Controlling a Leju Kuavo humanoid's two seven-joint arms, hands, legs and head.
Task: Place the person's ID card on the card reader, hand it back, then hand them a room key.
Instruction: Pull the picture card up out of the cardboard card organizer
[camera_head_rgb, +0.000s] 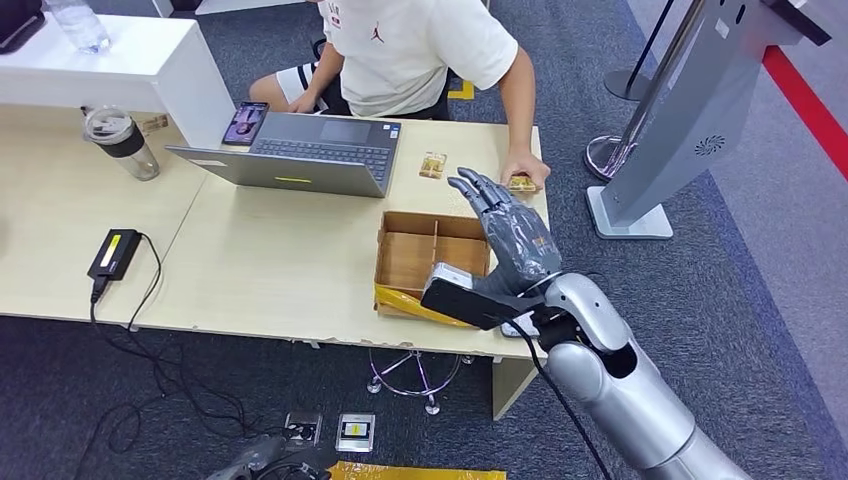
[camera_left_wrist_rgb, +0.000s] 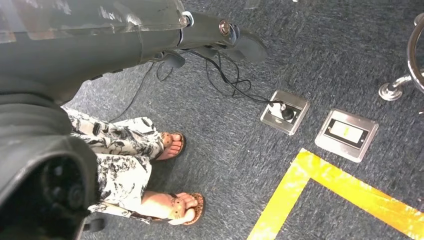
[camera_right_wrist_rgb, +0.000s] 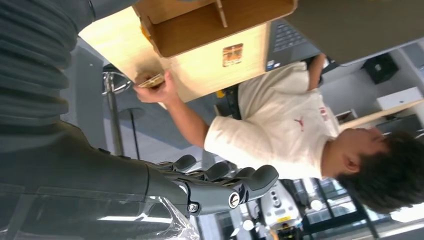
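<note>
A person in a white T-shirt (camera_head_rgb: 410, 50) sits behind the table and presses a gold-brown card (camera_head_rgb: 521, 183) to its far right corner with one hand. That card (camera_right_wrist_rgb: 150, 80) is pinched in the person's fingers. My right hand (camera_head_rgb: 505, 225) hovers just short of it, over the wooden box (camera_head_rgb: 432, 250), fingers stretched out and empty. Its fingers (camera_right_wrist_rgb: 225, 185) hold nothing in the right wrist view either. A second card (camera_head_rgb: 432, 165) lies flat by the laptop. A black device with a cable (camera_head_rgb: 113, 253), possibly the card reader, sits far left. My left hand (camera_left_wrist_rgb: 220, 35) hangs toward the floor, holding nothing.
An open laptop (camera_head_rgb: 300, 150), a phone (camera_head_rgb: 245, 123) and a tumbler (camera_head_rgb: 120, 140) stand at the back of the table (camera_head_rgb: 250, 270). A grey kiosk stand (camera_head_rgb: 680, 130) rises to the right. By my left side are someone's sandalled feet (camera_left_wrist_rgb: 175, 205) and floor sockets (camera_left_wrist_rgb: 345, 134).
</note>
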